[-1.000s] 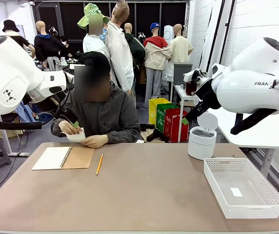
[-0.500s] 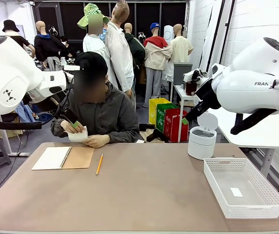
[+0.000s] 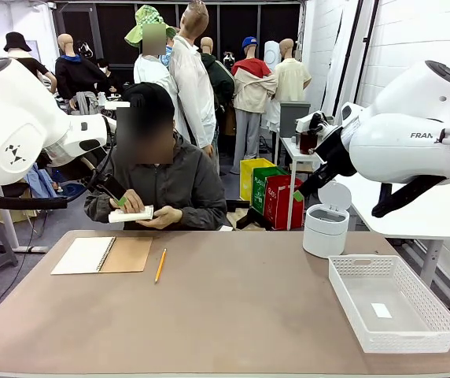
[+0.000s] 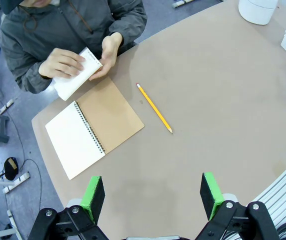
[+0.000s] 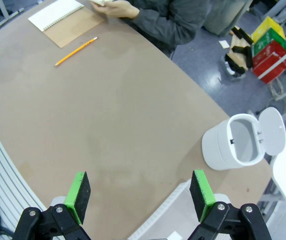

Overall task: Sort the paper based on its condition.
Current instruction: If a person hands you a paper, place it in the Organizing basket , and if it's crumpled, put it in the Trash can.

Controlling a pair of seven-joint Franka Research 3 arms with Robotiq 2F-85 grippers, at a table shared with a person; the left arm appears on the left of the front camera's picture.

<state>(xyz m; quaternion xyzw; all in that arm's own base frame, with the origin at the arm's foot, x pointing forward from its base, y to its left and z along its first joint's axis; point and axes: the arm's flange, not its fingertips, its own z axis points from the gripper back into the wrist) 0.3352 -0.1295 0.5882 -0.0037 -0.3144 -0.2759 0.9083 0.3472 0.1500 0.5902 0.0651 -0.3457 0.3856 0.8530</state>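
The paper (image 3: 130, 214) is a small white folded piece held level between the person's two hands at the table's far left edge. In the left wrist view the paper (image 4: 75, 79) sits under one hand, just beyond the notebook. My left gripper (image 4: 152, 195) hangs high above the table's near left part, open, with nothing between its green pads. My right gripper (image 5: 139, 194) is open too, high over the right half of the table, nothing in it. Both grippers are well away from the paper.
An open spiral notebook (image 3: 101, 254) with a brown cover lies at the left, a yellow pencil (image 3: 160, 265) beside it. A white bin (image 3: 325, 228) with its lid up stands at the back right. A white basket (image 3: 351, 293) at the front right holds a small label (image 3: 381, 310).
The person has turned the paper from upright to flat between both hands. Neither arm has moved.
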